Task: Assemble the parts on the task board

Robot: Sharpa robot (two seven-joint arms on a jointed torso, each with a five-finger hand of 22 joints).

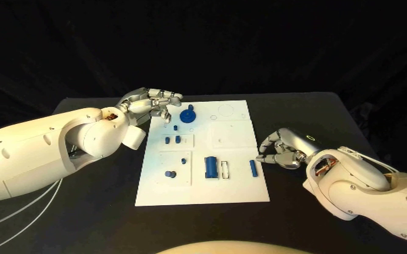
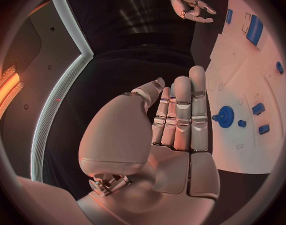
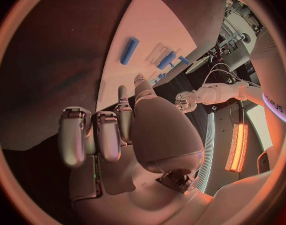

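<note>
A dark room with a black tabletop

The tabletop (image 1: 93, 219) was black, and a black curtain (image 1: 203, 30) hung behind it. Off to the side, a long orange light (image 3: 235, 147) glowed, and a pale curved strip (image 2: 58, 100) shone on a wall.

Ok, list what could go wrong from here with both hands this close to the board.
The left hand hovers empty beside the blue gear; a careless reach could knock it or the small parts nearby. The right hand sits by the task board edge, near the blue rod; a nudge might shift the board.
</note>
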